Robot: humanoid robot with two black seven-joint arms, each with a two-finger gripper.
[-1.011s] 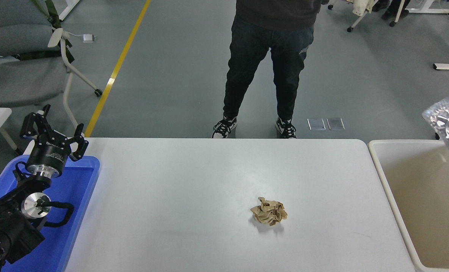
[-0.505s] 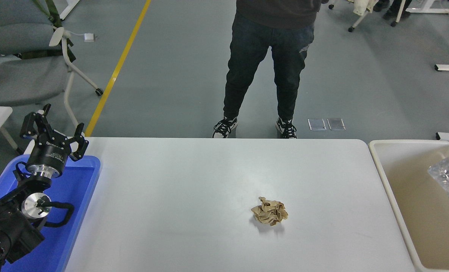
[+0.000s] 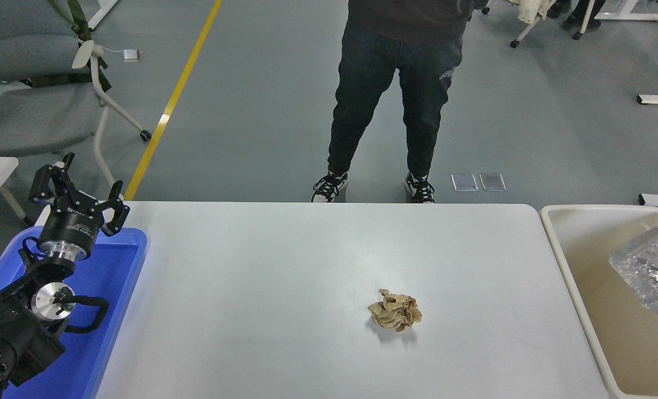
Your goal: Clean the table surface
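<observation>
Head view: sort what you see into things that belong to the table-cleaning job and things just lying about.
Belongs to the job:
- table surface
- crumpled brown paper lying on it
- beige tub at the right, holding crumpled clear plastic
- blue tray at the left
- left pincer, parked above the tray

Just about:
- grey chair
- person standing beyond the table

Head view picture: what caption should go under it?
Crumpled brown paper ball left on the white table; clear plastic wrapper lies in the beige tub.

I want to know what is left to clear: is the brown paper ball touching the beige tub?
Apart. The head view shows bare white table between paper ball and tub.
</observation>
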